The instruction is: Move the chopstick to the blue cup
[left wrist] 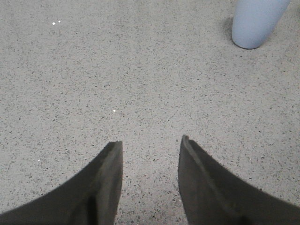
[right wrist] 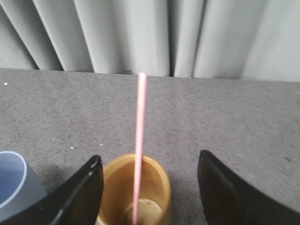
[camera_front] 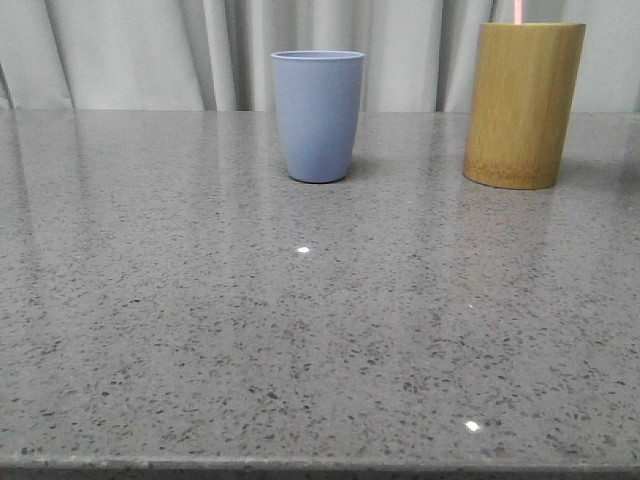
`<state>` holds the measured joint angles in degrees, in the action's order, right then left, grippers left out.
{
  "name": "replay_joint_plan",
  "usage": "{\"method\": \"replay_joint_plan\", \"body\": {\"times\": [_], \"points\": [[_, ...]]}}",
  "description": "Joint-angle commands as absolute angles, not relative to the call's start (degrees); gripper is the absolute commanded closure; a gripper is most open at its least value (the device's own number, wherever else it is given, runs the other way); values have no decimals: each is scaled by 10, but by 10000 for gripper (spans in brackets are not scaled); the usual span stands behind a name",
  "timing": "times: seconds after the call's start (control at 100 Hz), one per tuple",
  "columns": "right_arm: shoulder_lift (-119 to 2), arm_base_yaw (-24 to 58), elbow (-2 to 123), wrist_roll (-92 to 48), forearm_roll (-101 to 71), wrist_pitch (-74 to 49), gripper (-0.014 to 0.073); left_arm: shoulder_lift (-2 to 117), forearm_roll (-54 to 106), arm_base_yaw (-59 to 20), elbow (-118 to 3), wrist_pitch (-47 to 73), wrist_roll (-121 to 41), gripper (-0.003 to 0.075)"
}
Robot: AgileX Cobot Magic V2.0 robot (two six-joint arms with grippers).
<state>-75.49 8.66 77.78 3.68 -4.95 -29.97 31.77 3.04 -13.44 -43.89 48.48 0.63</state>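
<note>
Right now the chopstick (right wrist: 139,140) stands in the bamboo holder (right wrist: 136,187), right gripper (right wrist: 150,161) spread wide but not yet around it (left gripper (left wrist: 150,143) parted too, nothing held), blue cup (camera_front: 318,115) beside.

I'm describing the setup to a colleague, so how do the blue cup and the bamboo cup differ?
The blue cup is shorter and tapers toward its base; the bamboo cup is taller and straight-sided. The blue cup is pale blue, the bamboo cup yellow-brown. A pink chopstick stands in the bamboo cup. Both stand upright on the table, without handles.

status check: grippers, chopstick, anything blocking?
Left gripper open over bare table. Right gripper open, short of bamboo holder. Chopstick upright in holder, ungripped. Blue cup clear.
</note>
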Motion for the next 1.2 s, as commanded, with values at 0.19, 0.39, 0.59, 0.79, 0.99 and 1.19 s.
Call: {"method": "replay_joint_plan", "body": {"times": [0.19, 0.39, 0.59, 0.79, 0.99, 1.19], "points": [[-840, 105, 881, 36, -62, -263, 137, 320, 32, -133, -454, 446, 13, 437], [-888, 105, 916, 36, -67, -263, 137, 320, 32, -133, -454, 446, 13, 437], [-913, 105, 922, 36, -67, -243, 137, 320, 32, -133, -454, 446, 13, 437], [-935, 105, 922, 36, -67, -211, 139, 320, 32, -133, -454, 446, 13, 437], [-947, 104, 922, 36, -66, -192, 141, 320, 32, -133, -454, 444, 13, 437], [-947, 98, 922, 35, -66, -184, 273, 320, 31, -133, -454, 439, 13, 437]]}}
